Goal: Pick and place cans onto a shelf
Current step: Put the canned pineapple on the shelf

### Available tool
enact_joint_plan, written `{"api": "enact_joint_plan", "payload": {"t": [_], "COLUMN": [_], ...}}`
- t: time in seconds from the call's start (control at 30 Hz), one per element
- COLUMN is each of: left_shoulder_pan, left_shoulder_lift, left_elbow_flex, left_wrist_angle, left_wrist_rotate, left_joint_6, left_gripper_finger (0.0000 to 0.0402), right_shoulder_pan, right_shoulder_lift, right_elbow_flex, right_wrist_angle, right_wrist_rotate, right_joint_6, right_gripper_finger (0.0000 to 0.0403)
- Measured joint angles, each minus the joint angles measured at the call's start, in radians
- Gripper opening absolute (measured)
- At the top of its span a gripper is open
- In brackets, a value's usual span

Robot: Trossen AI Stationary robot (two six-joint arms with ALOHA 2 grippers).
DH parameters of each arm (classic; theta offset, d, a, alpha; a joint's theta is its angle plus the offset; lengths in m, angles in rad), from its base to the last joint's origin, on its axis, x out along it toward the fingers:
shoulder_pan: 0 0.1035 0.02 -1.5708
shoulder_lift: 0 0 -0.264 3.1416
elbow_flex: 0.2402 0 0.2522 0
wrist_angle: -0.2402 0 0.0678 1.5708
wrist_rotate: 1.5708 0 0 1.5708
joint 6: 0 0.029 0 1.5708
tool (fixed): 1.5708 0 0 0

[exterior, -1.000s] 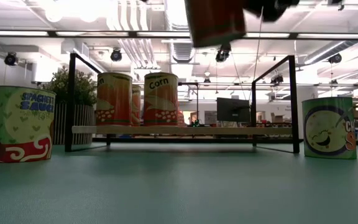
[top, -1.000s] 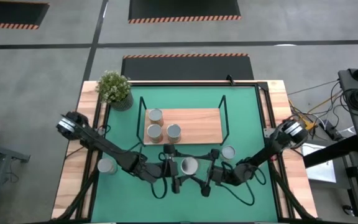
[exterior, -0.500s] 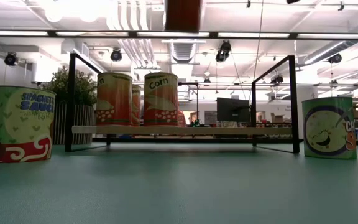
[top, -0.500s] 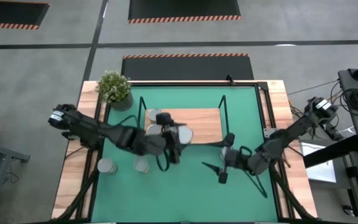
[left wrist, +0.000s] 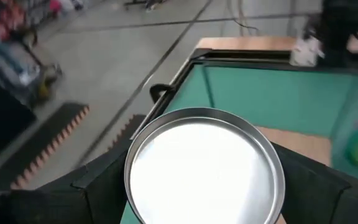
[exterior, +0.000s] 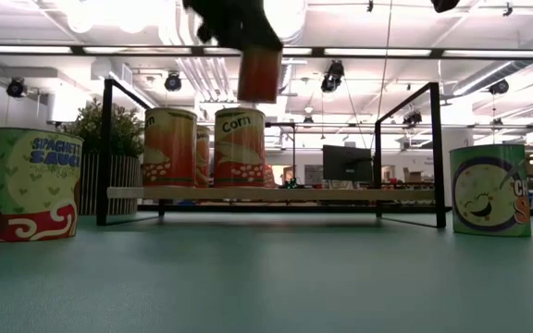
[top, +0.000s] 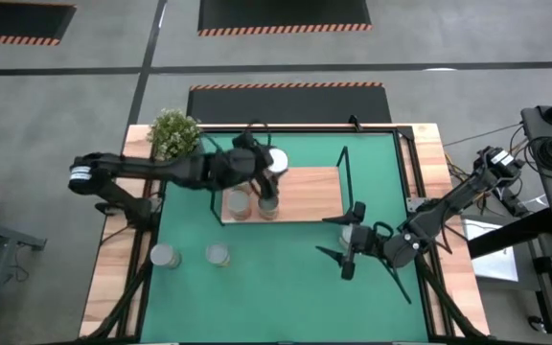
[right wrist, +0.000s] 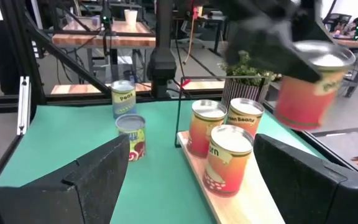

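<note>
The green table mat (top: 286, 268) carries everything, and the shelf (top: 305, 192) sits toward its far edge, midway across, a wooden board inside a thin black wire frame.

The left arm reaches over the shelf's far-left corner, and the left gripper (top: 268, 165) is pinching a can (exterior: 259, 74) by its sides, holding it in the air above the board (its shiny lid (left wrist: 205, 165) fills the left wrist view, with a dark finger on either side). Three more cans (right wrist: 229, 149) stand upright on the board's left end, close together; the held one hangs just above them, near the far edge.

The right arm waits over the mat's right half, near the shelf's near-right corner. The right gripper (top: 345, 251) is spread wide and empty, with a can close beside it.

Two cans (top: 192, 255) stand on the mat's left part, nearer than the shelf.

A can like this is likely rigid and fairly heavy for its size, with a smooth label that may slip. I judge the best hold is across the cylinder wall at mid-height, squarely, since a tilted can could knock its neighbours.
</note>
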Motion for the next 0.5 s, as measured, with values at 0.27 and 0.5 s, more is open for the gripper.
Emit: {"api": "enact_joint_plan", "payload": {"t": [0.27,0.5], "left_shoulder_pan": [0.08,0.077], "left_shoulder_lift": [0.031,0.038], "left_elbow_flex": [-0.116,-0.147], "left_wrist_angle": [0.075,0.113], "left_wrist_rotate": [0.045,0.044], "left_joint_6": [-0.147,-0.175], "left_gripper_finger": [0.0304,0.0304], "right_shoulder_pan": [0.0,0.0], "right_shoulder_lift": [0.013,0.021], "right_elbow_flex": [0.0,0.0], "right_wrist_angle": [0.001,0.0], "right_wrist_rotate": [0.0,0.0], "right_joint_6": [0.0,-0.004], "right_gripper_finger": [0.0329,0.0327]}}
